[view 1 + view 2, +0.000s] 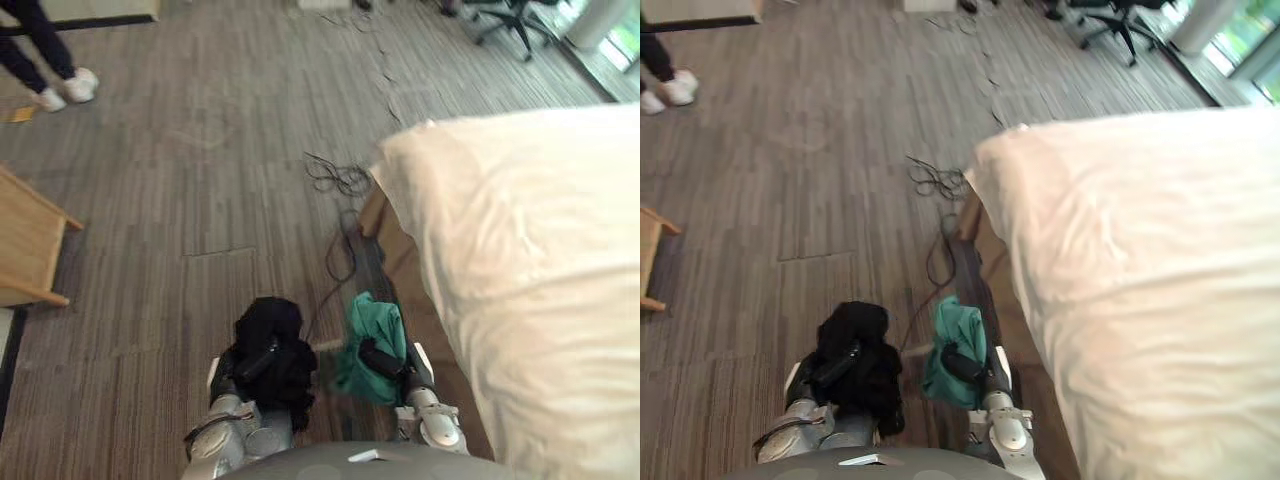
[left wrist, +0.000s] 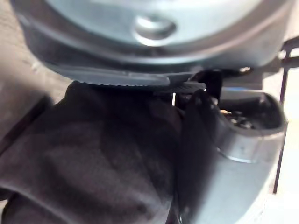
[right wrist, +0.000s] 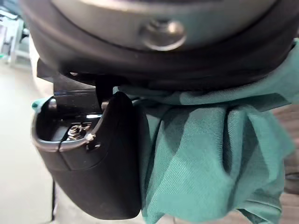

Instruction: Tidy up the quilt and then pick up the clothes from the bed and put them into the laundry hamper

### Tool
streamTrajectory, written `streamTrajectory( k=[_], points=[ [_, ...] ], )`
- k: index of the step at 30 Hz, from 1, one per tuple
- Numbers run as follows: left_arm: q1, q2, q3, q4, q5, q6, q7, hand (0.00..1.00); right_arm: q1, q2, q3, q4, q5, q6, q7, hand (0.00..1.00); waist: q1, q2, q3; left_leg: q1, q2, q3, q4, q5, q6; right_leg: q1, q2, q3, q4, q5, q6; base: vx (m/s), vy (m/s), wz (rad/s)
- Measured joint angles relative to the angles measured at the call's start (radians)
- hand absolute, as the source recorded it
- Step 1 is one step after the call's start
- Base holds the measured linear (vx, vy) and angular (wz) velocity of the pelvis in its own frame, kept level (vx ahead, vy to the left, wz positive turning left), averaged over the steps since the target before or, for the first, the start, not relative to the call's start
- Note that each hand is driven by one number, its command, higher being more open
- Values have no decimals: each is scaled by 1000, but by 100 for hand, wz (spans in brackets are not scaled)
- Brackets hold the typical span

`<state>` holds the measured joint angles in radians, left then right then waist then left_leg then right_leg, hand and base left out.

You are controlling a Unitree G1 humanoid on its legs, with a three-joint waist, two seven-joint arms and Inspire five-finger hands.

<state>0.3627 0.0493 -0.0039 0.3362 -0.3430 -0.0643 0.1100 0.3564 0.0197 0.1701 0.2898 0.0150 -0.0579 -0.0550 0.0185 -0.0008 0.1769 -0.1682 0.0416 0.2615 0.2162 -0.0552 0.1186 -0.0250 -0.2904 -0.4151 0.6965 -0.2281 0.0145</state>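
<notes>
Right now we clutch a bunched black garment (image 1: 278,322) in our left hand (image 1: 258,362) and a teal garment (image 1: 374,322) in our right hand (image 1: 384,358), fingers curled into each cloth. Both hang above the carpeted floor (image 1: 200,180), just beside the cream quilt (image 1: 520,260) on the bed.

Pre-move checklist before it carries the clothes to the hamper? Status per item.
1. Left hand gripping the black garment: ok, fingers curled round it.
2. Right hand gripping the green garment: ok, cloth bunched in its grasp.
3. Quilt tidied: ok for the part in view, which lies smooth.
4. Hamper position: cannot tell.
5. Person clear of the robot: ok, standing far off to the left.
6. Wooden furniture on the left: ok, apart from the arms.
</notes>
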Motion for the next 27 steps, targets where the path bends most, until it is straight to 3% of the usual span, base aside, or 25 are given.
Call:
streamTrajectory(
  k=[3,5,6,7,8,9,11,12,18,22,25,27],
  points=[
    [1,2,-8,-53,2,-8,9,0,29,1,25,-48,-1,-18,0,0,-1,-12,-2,39,-45,-86,-54,12,17,-93,73,62,-7,-27,0,218,-1,114],
    [-1,-1,-28,-60,35,-18,11,0,33,0,39,-50,-3,-21,-5,0,-2,-18,-5,56,-69,-124,-74,22,-2,-135,122,99,-84,-26,1,180,-67,74],
    [5,-3,-54,-60,40,-17,12,0,43,2,47,-50,-7,-21,-7,0,-4,-38,-8,72,-105,-147,-83,18,-13,-133,137,146,-205,-14,1,173,-98,54],
    [6,-5,-65,-60,40,-17,11,0,47,4,48,-50,-7,-21,-9,0,-5,-55,-15,70,-121,-154,-75,12,-19,-125,134,154,-253,13,-1,212,-147,65],
    [0,-15,-85,-57,40,-12,10,0,56,14,49,-49,-7,-19,-17,0,-7,-56,-7,64,-137,-166,-41,-11,-33,-90,124,141,-314,32,2,172,-120,40],
    [4,-31,-98,-59,41,-8,10,0,64,15,48,-51,-5,-16,-21,0,-2,-40,-10,52,-126,-158,-15,-29,-56,-66,136,128,-358,39,7,169,-99,30],
    [11,-50,-108,-63,42,-8,4,0,73,16,47,-52,1,-16,-24,0,-3,-36,-10,57,-111,-128,-7,-47,-63,-39,144,115,-386,40,6,121,-48,10],
    [79,-50,-179,-113,80,-7,-35,0,159,34,75,-141,2,-17,-39,0,5,-43,-85,209,-122,-72,-169,-18,-43,74,167,153,-510,76,24,56,-24,5],
    [61,-50,-176,-59,80,-12,-33,0,131,25,65,-90,2,-19,-38,0,6,-47,-88,212,-118,-47,-178,-15,-48,78,176,178,-549,79,29,-4,-4,-11],
    [-8,-49,-205,100,75,-11,-24,0,59,12,35,81,13,-18,-40,0,-5,-42,-88,211,-109,-48,-193,-6,-59,98,194,177,-604,105,28,-9,-51,-2],
    [-64,-39,-237,135,67,-4,-12,0,17,-15,15,163,51,-15,-46,0,-2,-28,-58,178,-101,-56,-124,-29,-92,107,194,173,-608,106,27,-13,-48,13],
    [-146,-39,-248,191,36,0,4,0,-24,-53,17,177,90,-16,-49,0,-1,-19,2,103,-88,-62,48,-66,-146,130,193,152,-615,99,20,-64,-71,37]
  ],
)
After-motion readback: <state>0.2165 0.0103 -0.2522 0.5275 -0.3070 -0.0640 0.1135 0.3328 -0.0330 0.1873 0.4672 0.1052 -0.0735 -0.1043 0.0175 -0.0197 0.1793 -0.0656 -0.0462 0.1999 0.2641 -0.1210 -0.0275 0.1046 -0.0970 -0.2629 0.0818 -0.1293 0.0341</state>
